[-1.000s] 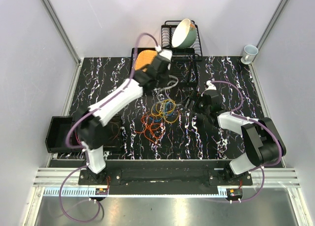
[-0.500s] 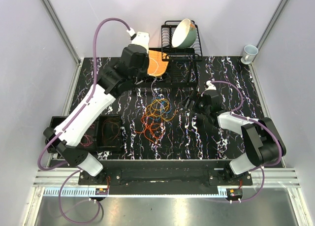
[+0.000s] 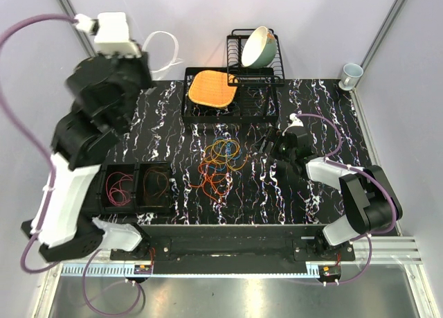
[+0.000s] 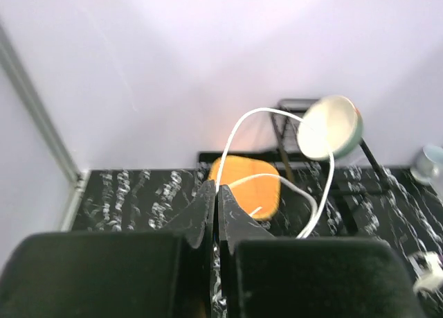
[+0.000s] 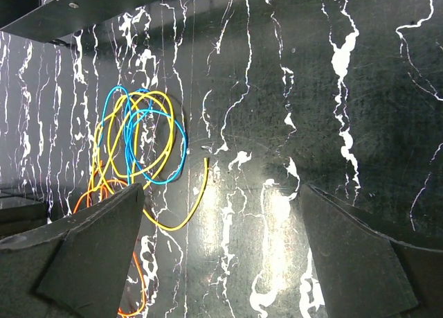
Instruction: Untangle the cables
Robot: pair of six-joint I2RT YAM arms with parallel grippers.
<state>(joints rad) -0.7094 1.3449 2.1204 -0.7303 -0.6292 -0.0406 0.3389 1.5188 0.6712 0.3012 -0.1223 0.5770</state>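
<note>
The cables lie as a loose tangle of orange, yellow and blue loops on the black marbled table. My left gripper is raised high at the far left, shut on a white cable that hangs from it in a loop. In the left wrist view the jaws are closed on this white cable. My right gripper rests low just right of the tangle, open and empty. In the right wrist view its fingers stand wide apart, with yellow and blue loops ahead on the left.
A black two-compartment bin at the near left holds red wire loops. An orange mat lies in a black tray at the back. A dish rack carries a tilted bowl. A cup stands at the far right.
My left arm has swung from above the orange mat up and to the far left, carrying the white cable away from the tangle. The right arm has not moved.
</note>
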